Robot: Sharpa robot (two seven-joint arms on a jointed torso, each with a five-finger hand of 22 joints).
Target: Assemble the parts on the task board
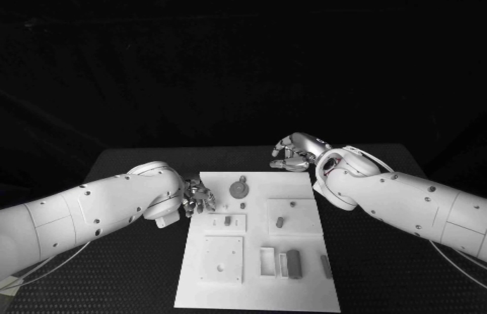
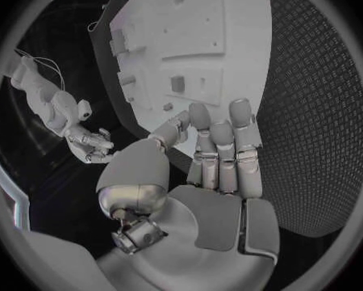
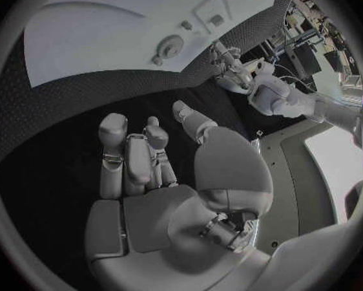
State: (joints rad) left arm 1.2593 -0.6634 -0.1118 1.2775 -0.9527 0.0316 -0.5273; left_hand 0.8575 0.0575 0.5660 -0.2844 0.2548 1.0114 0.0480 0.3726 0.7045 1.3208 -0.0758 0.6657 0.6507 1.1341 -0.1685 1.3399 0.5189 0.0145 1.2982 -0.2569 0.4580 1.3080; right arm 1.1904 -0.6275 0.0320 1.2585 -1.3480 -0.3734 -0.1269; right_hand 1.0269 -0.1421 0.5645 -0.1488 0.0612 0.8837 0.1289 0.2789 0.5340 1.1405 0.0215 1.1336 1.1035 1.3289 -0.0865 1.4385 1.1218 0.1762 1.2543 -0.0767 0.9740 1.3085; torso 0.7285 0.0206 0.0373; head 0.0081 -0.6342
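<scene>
**White board between my two hands**

Black mesh covers the table [image 1: 122,272], and the white board [image 1: 259,286] lies in its middle, running away from me.

My left arm [image 1: 91,208] comes in low and stops at the board's left edge. My right arm [image 1: 406,198] reaches further, past the board's far right corner.

My left hand [image 1: 198,198] hangs just beside the left edge, level with the far half of the board. From the left wrist, its fingers [image 2: 222,152] lie side by side, nearly straight, with the thumb closed up to the index fingertip; nothing is in them, and their tips sit over the board's rim.

My right hand [image 1: 296,152] is over the bare mesh just beyond the far right corner. From the right wrist, its fingers [image 3: 133,155] are loosely bent and apart, holding nothing, with the mesh under them and the board further off.

On the board I see raised square plates and open slots. A grey disc [image 1: 239,187] lies near the far edge, closer to my left hand. A small peg [image 1: 279,222] stands on the right middle plate. A dark block [image 1: 293,263] stands in a slot near the right edge, close to me. I cannot tell whether the disc is seated or loose.
</scene>
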